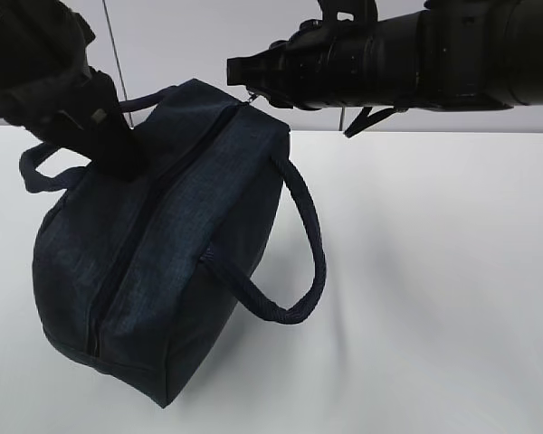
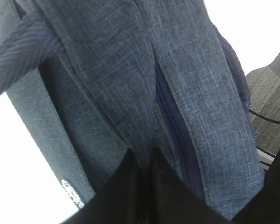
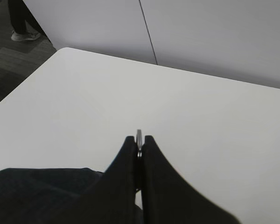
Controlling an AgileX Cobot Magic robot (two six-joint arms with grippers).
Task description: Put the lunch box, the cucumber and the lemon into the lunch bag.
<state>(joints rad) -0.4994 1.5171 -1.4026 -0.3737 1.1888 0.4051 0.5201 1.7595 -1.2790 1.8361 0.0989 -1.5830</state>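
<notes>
Lunch bag [image 1: 176, 262], a boxy dark navy fabric one with 2 loop handles, sits on the white table [image 1: 434, 289] directly under both our arms. We have our left gripper [image 2: 144, 163] pinched closed on a fold of the bag's fabric beside its zipper seam [image 2: 170, 121], pressing down at the top. Our right gripper [image 3: 139, 149], at the bag's far end, is clamped on the small silver ring pull [image 3: 139, 136], which pokes out between the fingertips [image 3: 151, 154]. The near handle [image 1: 294, 244] droops toward the table below the right gripper.
</notes>
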